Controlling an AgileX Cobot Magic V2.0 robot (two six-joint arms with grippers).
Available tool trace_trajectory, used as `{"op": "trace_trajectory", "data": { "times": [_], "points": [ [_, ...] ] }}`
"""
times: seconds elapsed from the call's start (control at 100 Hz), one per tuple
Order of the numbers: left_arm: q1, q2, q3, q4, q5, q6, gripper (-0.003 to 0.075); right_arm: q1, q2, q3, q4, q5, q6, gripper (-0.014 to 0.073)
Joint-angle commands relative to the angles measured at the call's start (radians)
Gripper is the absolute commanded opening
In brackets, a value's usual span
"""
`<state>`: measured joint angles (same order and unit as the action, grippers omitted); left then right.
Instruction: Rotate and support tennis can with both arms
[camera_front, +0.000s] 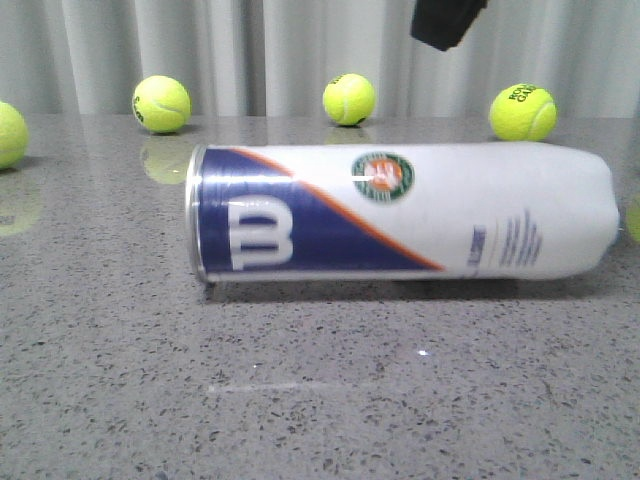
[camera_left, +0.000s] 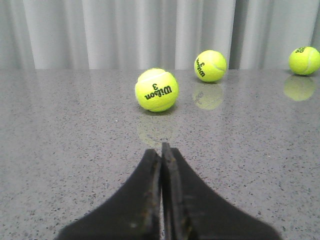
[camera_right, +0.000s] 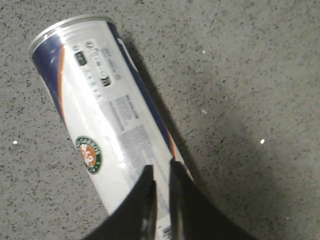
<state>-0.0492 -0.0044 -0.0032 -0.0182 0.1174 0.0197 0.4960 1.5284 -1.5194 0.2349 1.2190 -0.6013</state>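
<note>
While both tools, left and right, are pressed together, the tennis can shows a white "W".

Tennis can: glossy white plastic, metal rim. Table: polished speckled stone. Tennis balls: fuzzy felt.

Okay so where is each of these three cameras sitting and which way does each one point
Front view: low over the table, facing forward at the lying tennis can and curtain; part of the right hand shows at the top edge.
Left wrist view: on the left arm, low, looking along the tabletop at tennis balls; the left hand is shut.
Right wrist view: on the right arm, above, looking down on the can; the right hand is nearly shut.
Front and right wrist views share the can.
</note>
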Motion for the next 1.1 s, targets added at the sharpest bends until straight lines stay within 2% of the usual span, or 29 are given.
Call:
{"op": "trace_trajectory", "data": {
  "times": [0.0,0.27,0.53,1.09],
  "points": [
    [0.005,-0.039,0.047,-0.008,-0.082,-0.005,-0.0021,0.0,-0.042,-0.028,0.007,0.064,0.061,-0.0055],
    [0.005,-0.039,0.047,-0.008,-0.082,-0.005,-0.0021,-0.005,-0.087,-0.025,0.006,0.025,0.36,-0.0056],
    [0.005,-0.039,0.047,-0.008,-0.082,-0.005,-0.0021,-0.005,-0.217,0.031,-0.059,-0.154,0.575,-0.0056],
    [0.005,-0.039,0.047,-0.008,-0.082,-0.005,-0.0021,-0.005,-0.648,0.504,-0.321,-0.492,0.891,-0.0056]
  ]
}}
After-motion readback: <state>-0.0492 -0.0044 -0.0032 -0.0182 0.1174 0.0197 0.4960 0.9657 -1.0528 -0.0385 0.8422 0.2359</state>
